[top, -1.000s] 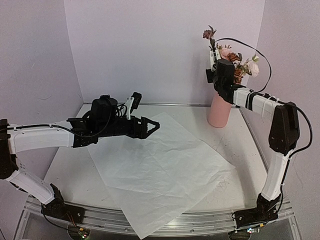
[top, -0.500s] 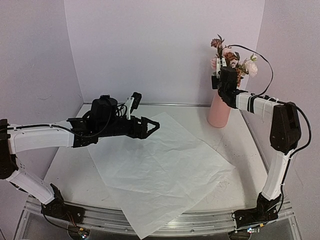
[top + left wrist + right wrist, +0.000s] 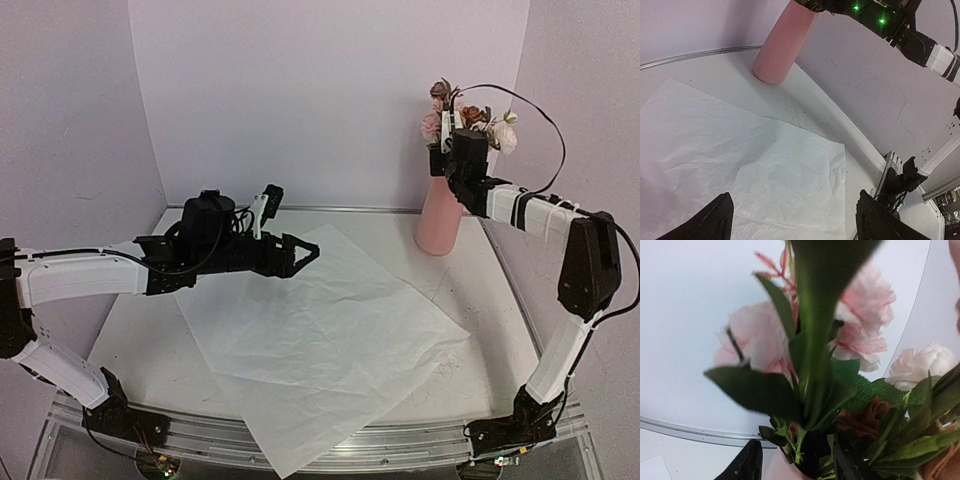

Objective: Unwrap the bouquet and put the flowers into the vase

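The flowers, pink, white and brownish roses with green leaves, stand with their stems in the tall salmon-pink vase at the back right. My right gripper sits at the vase mouth. In the right wrist view it is open, its fingers apart on either side of the stems above the pink rim. My left gripper hovers open and holds nothing above the paper. The bouquet's white paper lies unfolded flat on the table, also under the left gripper.
The crinkled paper sheet covers the table's middle and overhangs the near edge. The vase stands close to the right wall and back wall. The right arm reaches over it. A metal rail runs along the front.
The right arm swung right and brought the flowers upright over the vase. Its jaws have parted from the stems. The left arm has not moved.
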